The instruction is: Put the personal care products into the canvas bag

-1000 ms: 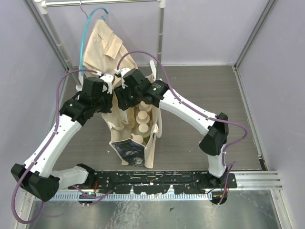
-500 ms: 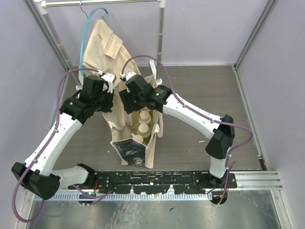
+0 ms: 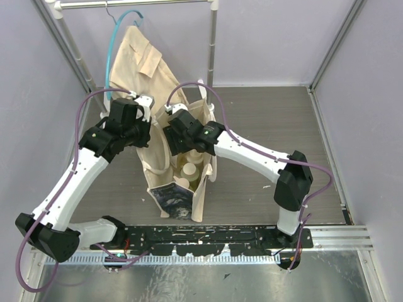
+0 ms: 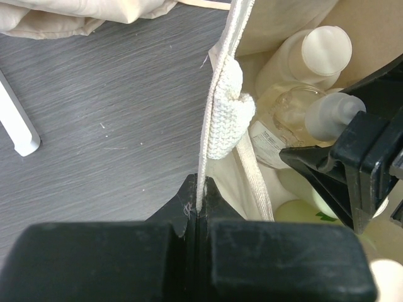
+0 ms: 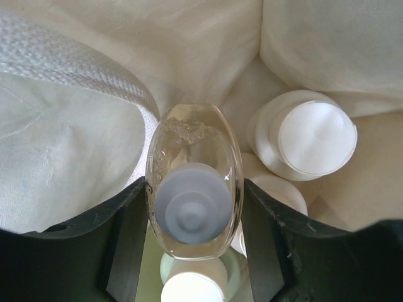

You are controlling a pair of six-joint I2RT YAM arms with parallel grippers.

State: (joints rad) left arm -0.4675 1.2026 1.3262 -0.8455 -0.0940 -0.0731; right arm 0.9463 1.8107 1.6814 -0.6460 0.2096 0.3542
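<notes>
Canvas bag [image 3: 200,195] stands upright on the desk [image 3: 271,119]. Its mouth is open upward and a dark printed panel [image 3: 170,200] is on the near narrow end.

Left end effector [image 4: 198,212] is pressed together on the bag's left rim. It pinches the canvas edge itself, and the white webbing handle [image 4: 227,116] hangs just beside the closed jaws.

Right end effector [image 5: 194,234] is down in the bag mouth. Its black fingers [image 5: 119,245] sit one on each side of a clear bottle [image 5: 194,145] with a pale pump top, pinching it upright. That bottle is inside the bag, close against the left canvas wall. Cannot tell if its base touches the bag floor.

Cream-capped bottle [image 5: 312,135] is just beside it on the right, also in the bag. Yellow-green bottle [image 5: 189,283] with a cream cap shows under the held one in the right wrist view, partly hidden. The top view shows more cream caps [image 3: 187,170] in the bag, toward the printed end.

Tan shirt [image 3: 141,63] on a teal hanger [image 3: 115,44] hangs just behind the bag at far left.
</notes>
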